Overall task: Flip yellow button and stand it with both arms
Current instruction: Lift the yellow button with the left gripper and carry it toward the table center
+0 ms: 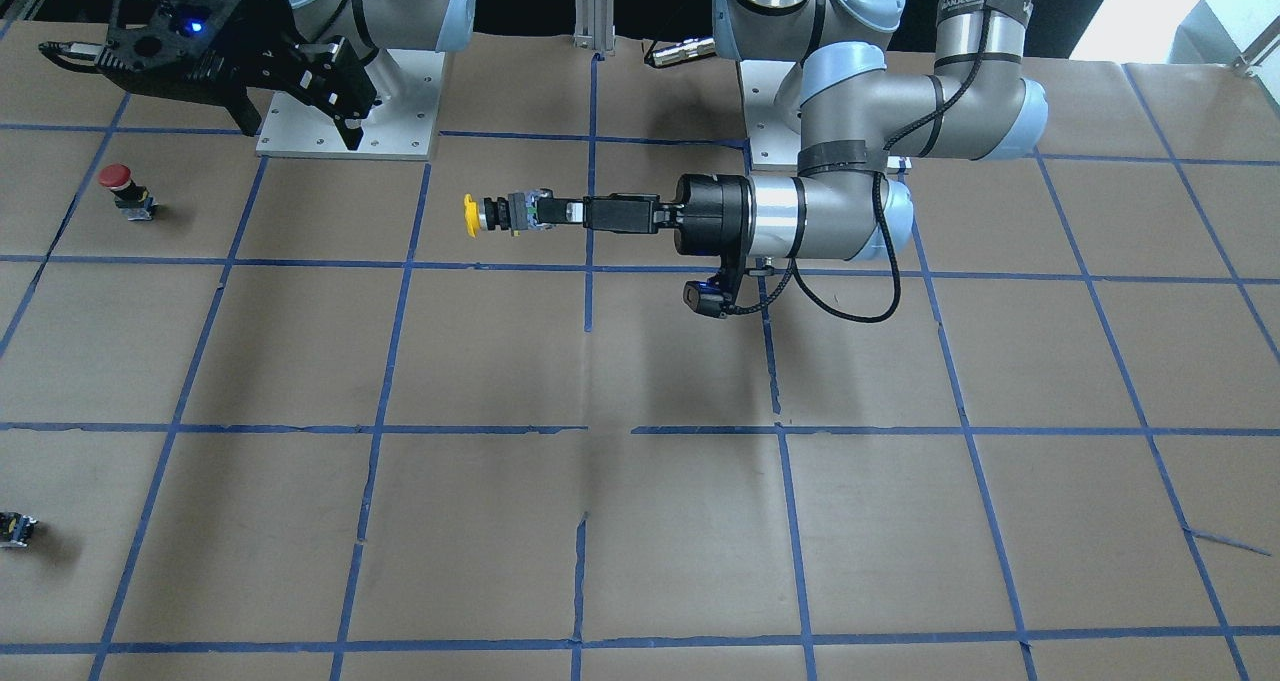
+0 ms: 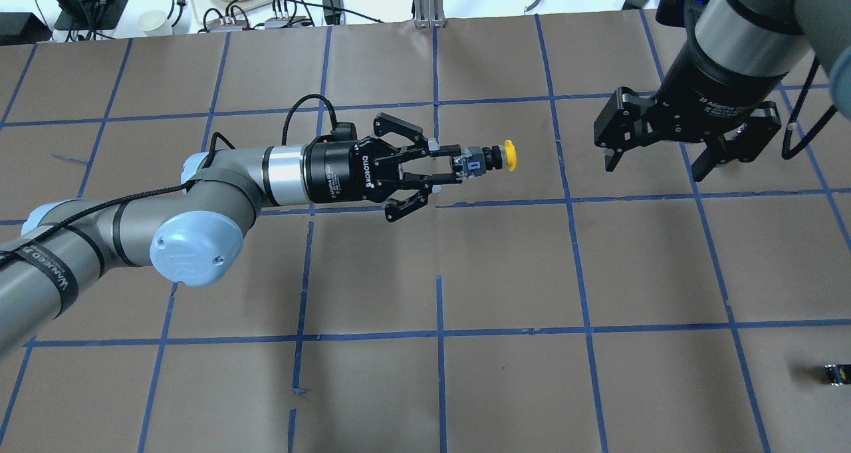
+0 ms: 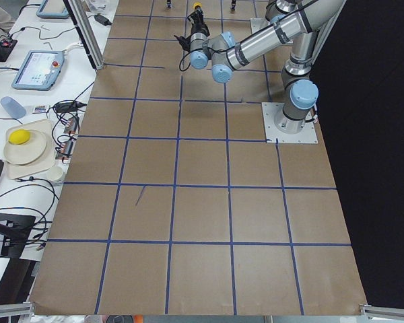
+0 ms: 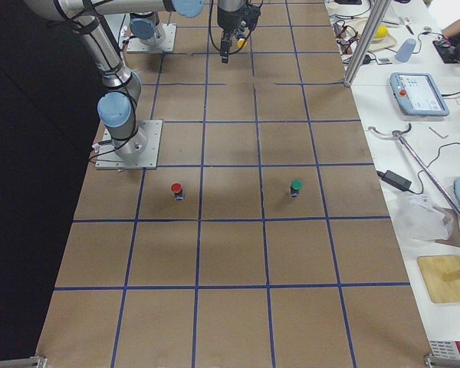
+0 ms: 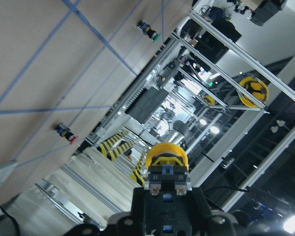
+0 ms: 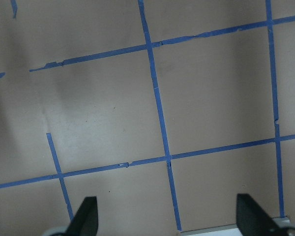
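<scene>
Overhead and front-facing cameras look steeply down from opposite sides, sharing the taped table [image 1: 680, 541].

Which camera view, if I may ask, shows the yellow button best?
Overhead exterior: the yellow button sits sideways in the left pincer, cap and body unobstructed. Front-facing is similar; left wrist sees it from behind; side views show it tiny.

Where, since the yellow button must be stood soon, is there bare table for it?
The squares below the held yellow button, between left gripper and right gripper, show bare paper. The right-arm end is busier: red button, green button.
</scene>
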Motion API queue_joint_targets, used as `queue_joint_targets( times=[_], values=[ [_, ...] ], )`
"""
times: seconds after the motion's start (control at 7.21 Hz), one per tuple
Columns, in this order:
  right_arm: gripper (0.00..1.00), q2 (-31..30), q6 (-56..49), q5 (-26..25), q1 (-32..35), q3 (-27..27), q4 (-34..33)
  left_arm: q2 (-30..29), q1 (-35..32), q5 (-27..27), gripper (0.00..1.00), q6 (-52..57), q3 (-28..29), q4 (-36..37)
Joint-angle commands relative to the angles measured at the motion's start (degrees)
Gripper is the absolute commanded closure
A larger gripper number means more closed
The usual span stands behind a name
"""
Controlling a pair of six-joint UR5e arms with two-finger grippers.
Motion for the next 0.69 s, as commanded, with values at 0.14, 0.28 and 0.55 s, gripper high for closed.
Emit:
queue_joint_targets(
  times=[0.14, 0.28, 0.55],
  values=[
    [0.00, 0.33, 0.62, 0.93, -0.43, -0.82, -0.15, -0.14, -2.48, -4.42, 0.84, -3.38, 0.24, 0.08],
    [0.00, 0.51, 4.72, 5.99, -0.79, -1.79, -0.16, -0.05, -2.48, -4.42, 0.84, -3.47, 0.24, -0.01],
    [0.00, 0.51, 12.31, 15.69, -2.36, -3.81, -0.94, -0.14, -2.48, -4.51, 0.84, -3.47, 0.24, 0.34]
  ],
)
